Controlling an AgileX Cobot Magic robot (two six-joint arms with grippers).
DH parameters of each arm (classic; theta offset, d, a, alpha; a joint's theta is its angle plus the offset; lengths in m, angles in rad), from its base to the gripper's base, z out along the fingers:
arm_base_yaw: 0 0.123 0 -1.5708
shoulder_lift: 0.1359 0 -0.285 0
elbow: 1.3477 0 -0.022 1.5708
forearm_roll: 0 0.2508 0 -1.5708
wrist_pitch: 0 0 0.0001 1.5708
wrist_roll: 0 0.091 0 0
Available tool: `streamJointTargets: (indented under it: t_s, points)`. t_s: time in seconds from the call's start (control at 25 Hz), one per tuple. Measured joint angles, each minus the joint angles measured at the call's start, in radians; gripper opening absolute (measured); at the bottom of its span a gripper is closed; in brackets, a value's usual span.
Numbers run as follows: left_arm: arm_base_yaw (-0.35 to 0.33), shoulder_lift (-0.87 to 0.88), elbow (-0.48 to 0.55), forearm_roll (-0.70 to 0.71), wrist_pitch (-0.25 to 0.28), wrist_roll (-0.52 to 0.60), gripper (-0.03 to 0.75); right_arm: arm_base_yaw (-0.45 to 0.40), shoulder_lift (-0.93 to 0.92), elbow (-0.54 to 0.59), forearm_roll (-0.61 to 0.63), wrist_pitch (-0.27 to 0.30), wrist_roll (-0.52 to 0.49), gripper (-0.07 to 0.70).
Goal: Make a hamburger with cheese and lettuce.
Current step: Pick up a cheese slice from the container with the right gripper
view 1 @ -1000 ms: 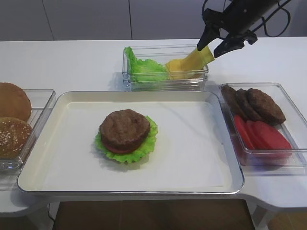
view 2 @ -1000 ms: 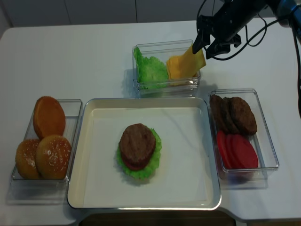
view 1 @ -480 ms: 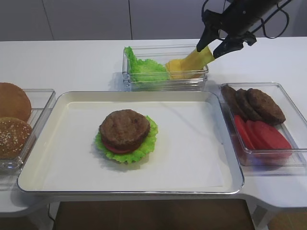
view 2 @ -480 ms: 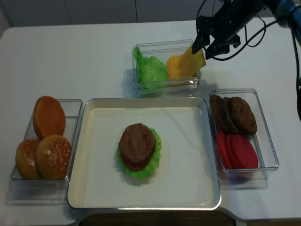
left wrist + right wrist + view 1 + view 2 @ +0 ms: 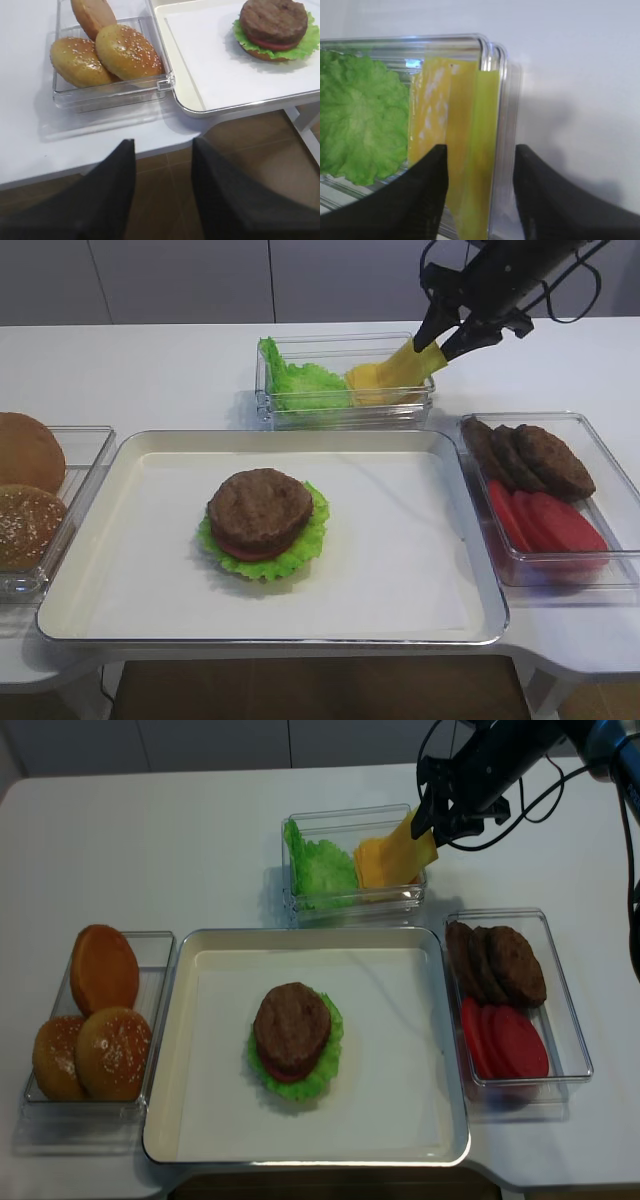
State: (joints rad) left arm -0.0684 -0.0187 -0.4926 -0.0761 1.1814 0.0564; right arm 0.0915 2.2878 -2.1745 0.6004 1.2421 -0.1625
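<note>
— Two grippers to account for; how do they stand?
— Black right gripper (image 5: 447, 337), far right, has its fingers narrowed onto the upturned edge of the thin yellow square cheese slice (image 5: 395, 375); the wrist view shows that edge between the two fingers (image 5: 427, 185), by the clear plastic box's (image 5: 352, 900) right wall. The left gripper (image 5: 162, 175) hangs beyond the counter's (image 5: 150, 370) near left edge, fingers apart with nothing between them.
— Where's the lettuce?
— One frilly bright-green lettuce leaf (image 5: 300, 385) lies in the left half of the same box, just beside the cheese.
— And the hamburger?
— A stack on a bottom bun, brown patty over red tomato slice over green leaf, sits mid-tray on the white-lined metal tray (image 5: 450, 540).
— Anything else?
— Sesame buns (image 5: 95, 1040) in a clear box on the left; loose patties (image 5: 500, 962) and tomato slices (image 5: 505, 1042) in another on the right.
</note>
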Motion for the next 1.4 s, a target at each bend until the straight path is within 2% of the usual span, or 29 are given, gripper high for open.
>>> streamJointTargets:
  t_s: [0.24,0.44,0.72,0.88,1.12,1.4]
  points:
    - [0.000,0.000,0.000,0.000,0.000,0.000,0.283,0.000,0.000,0.000,0.000,0.000,0.000,0.333]
    - [0.000,0.000,0.000,0.000,0.000,0.000,0.283,0.000,0.000,0.000,0.000,0.000,0.000,0.267]
    - [0.000,0.000,0.000,0.000,0.000,0.000,0.283,0.000,0.000,0.000,0.000,-0.002,0.000,0.239]
    - [0.000,0.000,0.000,0.000,0.000,0.000,0.283,0.000,0.000,0.000,0.000,-0.002,0.000,0.168]
    - [0.000,0.000,0.000,0.000,0.000,0.000,0.283,0.000,0.000,0.000,0.000,-0.002,0.000,0.126]
    - [0.000,0.000,0.000,0.000,0.000,0.000,0.283,0.000,0.000,0.000,-0.008,-0.002,0.000,0.041]
